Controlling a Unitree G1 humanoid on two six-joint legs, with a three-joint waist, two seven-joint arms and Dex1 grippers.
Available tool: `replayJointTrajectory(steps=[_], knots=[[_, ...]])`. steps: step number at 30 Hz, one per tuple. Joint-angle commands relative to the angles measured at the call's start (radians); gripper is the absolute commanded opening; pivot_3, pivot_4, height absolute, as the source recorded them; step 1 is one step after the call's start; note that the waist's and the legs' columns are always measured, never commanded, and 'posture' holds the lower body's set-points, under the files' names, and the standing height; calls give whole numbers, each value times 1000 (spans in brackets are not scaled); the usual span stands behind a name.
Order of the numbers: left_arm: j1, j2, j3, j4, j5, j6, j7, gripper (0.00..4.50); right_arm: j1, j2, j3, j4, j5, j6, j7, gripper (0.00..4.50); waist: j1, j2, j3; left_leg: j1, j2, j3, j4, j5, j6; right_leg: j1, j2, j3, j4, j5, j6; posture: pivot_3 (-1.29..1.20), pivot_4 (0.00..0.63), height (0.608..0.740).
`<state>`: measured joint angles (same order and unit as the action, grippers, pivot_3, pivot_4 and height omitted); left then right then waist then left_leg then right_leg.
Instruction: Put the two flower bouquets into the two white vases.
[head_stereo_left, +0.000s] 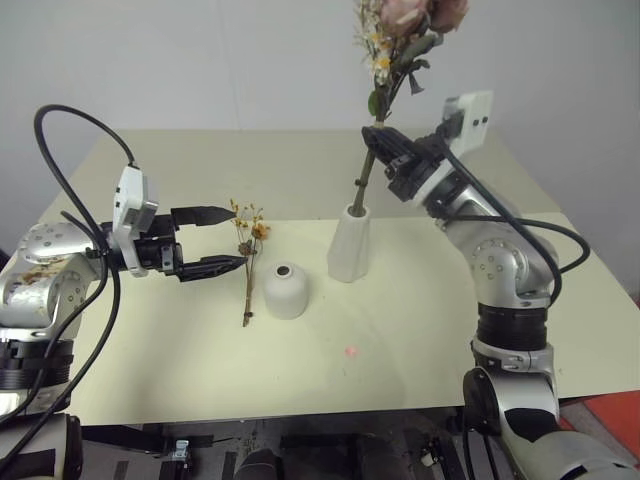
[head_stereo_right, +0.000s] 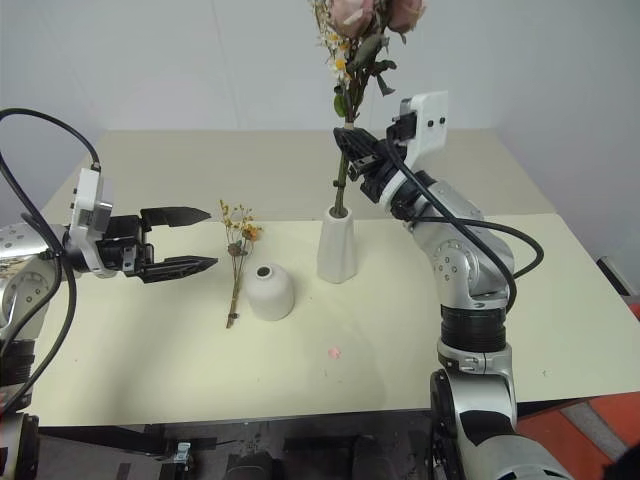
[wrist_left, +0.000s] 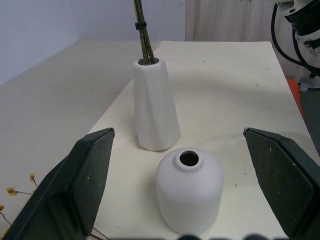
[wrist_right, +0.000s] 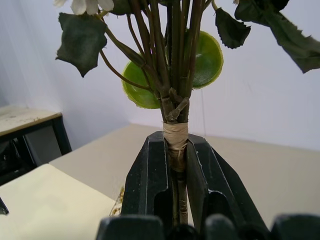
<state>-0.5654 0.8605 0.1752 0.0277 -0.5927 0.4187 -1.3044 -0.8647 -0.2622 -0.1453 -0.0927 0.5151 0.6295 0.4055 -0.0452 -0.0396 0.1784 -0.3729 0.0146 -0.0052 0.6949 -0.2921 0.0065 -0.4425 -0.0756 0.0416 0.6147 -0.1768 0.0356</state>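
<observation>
Pale yellow tabletop (head_stereo_left: 420, 340) against a plain white wall is what I'm working over. On it, the rose bouquet (head_stereo_left: 405, 40) stands nearly upright with its stem ends already inside the narrow mouth of the tall white vase (head_stereo_left: 350, 245). My right gripper (head_stereo_left: 385, 150) is clamped shut on the taped part of the stems, well above the vase rim, so I judge this bunch is close to seated and mostly needs lowering and letting go.

Just left of the tall vase sits the squat vase (head_stereo_left: 286, 290), its small top hole empty. The dried-flower spray (head_stereo_left: 248, 260) lies flat just beside it, on the side toward my left arm, its thin stem running roughly toward me and away, heads at the far end.

My left gripper (head_stereo_left: 215, 240) hovers with jaws spread wide and nothing in them, pointing across at the spray's upper part, close to the flower heads. That arm is clearly nearer, but its jaws are spread along the stem, so it must turn and lower before a pinch.
</observation>
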Motion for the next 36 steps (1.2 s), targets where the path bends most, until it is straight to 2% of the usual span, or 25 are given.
replayJointTrajectory(steps=[1,16,22,28,34,36], knots=[[-7,18,22,-29,-7,-4,1,4500,5,-5,-2,-8,-6,-45,9,224,0,0,0,0,0,0,0,0,0,0,0,0,0,0,0,0,150,740],[-12,18,20,-24,-2,-10,1,4500,94,4,52,4,-60,-100,22,224,0,0,0,0,0,0,0,0,0,0,0,0,0,0,0,0,150,740],[-14,14,15,-21,6,-4,13,4500,140,6,62,-16,-79,-123,26,2361,0,0,0,0,0,0,0,0,0,0,0,0,0,0,0,0,150,740],[-2,9,-20,-15,83,39,133,4500,254,-70,48,-172,-49,-66,57,4466,3,0,0,0,0,0,0,0,0,0,0,0,-1,0,0,0,150,740],[-17,24,-121,-26,213,174,280,4500,366,-236,19,-334,30,0,177,4466,8,0,0,0,-1,0,0,0,0,1,0,0,-2,0,0,0,150,740],[-49,29,-186,-39,246,308,324,4500,380,-308,0,-375,72,40,224,4466,7,0,0,1,-1,0,1,0,0,1,0,0,-3,0,0,0,150,740]])
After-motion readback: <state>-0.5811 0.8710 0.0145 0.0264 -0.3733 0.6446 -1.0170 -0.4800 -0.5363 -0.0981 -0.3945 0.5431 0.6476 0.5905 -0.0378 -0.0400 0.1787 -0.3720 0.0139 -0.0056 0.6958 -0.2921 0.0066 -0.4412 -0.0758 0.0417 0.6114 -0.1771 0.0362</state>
